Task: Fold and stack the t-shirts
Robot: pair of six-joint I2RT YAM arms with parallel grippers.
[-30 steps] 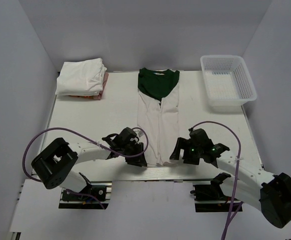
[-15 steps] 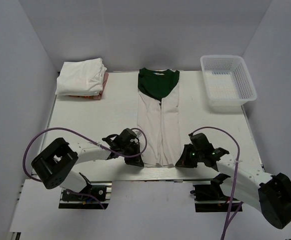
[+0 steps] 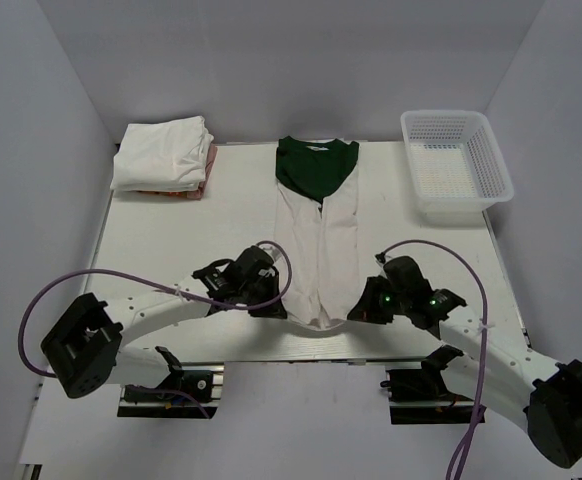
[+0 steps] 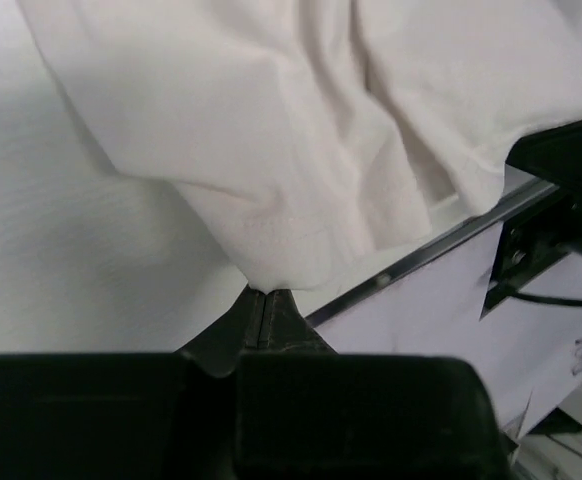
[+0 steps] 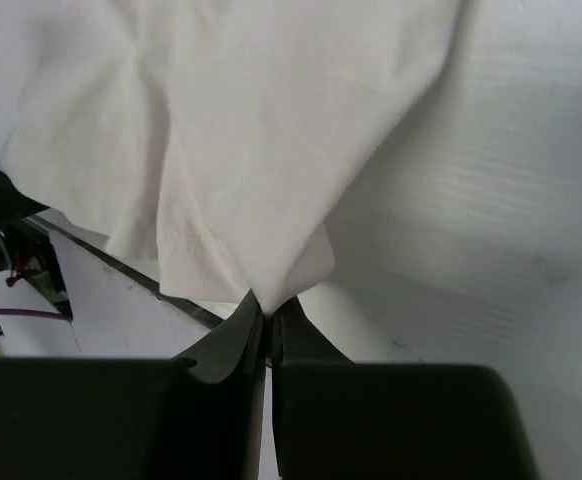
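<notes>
Left gripper (image 3: 268, 306): jaws pinched shut on the near-left hem corner of the tee (image 3: 319, 240), cloth bunched at the tips.
Right gripper (image 3: 357, 312): closed tight the same way on the near-right hem corner.
Tee: cream, narrowed to a long strip mid-table; hem sags between the two grips at the near edge, green collar at the far end.
Key relation: the strip's long axis runs straight away from both grippers, each equally near; the fold probably carries the hem toward the collar.
Table (image 3: 191, 240): nothing lies in that path.
Stack (image 3: 163, 155): folded white tees over an orange-pink one, far left, well apart.
Basket (image 3: 456, 160): far right, well apart.
</notes>
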